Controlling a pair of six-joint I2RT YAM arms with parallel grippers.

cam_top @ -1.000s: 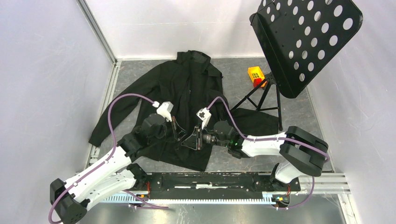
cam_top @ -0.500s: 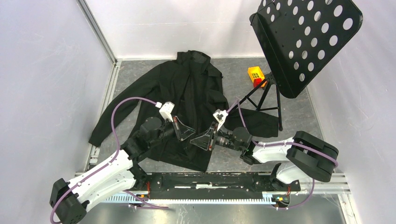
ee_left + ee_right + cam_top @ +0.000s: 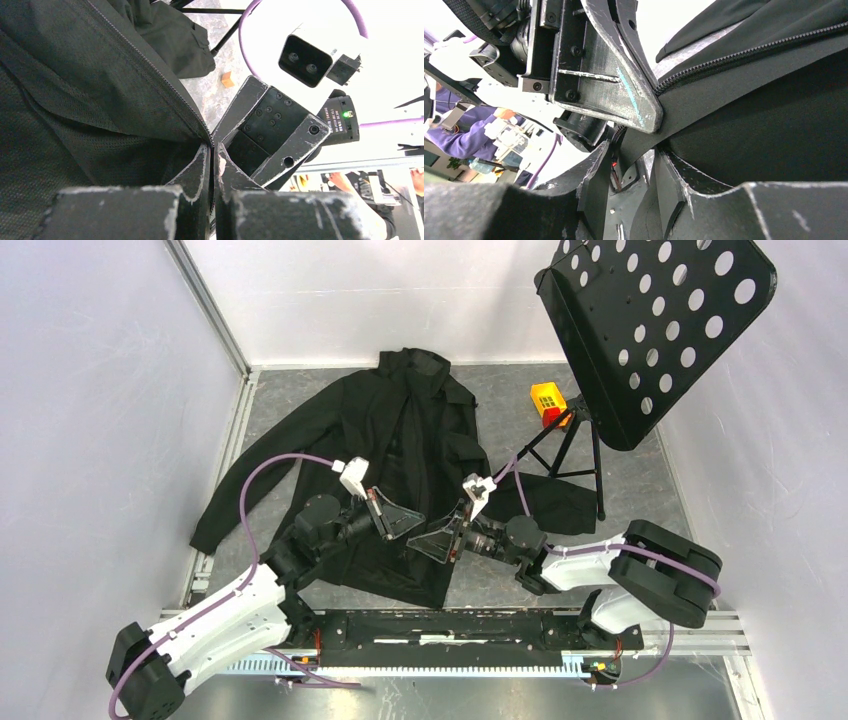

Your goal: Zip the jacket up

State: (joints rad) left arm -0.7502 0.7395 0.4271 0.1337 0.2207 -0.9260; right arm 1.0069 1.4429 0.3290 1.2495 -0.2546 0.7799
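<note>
Left jaws clamp the jacket's zippered edge, my right jaws half-open at their 3 o'clock, zipper (image 3: pixel 150 68) running toward 12.

Nothing legible anywhere: a small white-lettered label (image 3: pixel 333 116) beside the green light (image 3: pixel 345 114) on the right arm (image 3: pixel 345 131) is too tiny to read.

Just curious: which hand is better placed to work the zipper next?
Probably the right hand: its jaws are open beside the zipper teeth. The left hand is shut on the large black fabric jacket, anchoring it.
</note>
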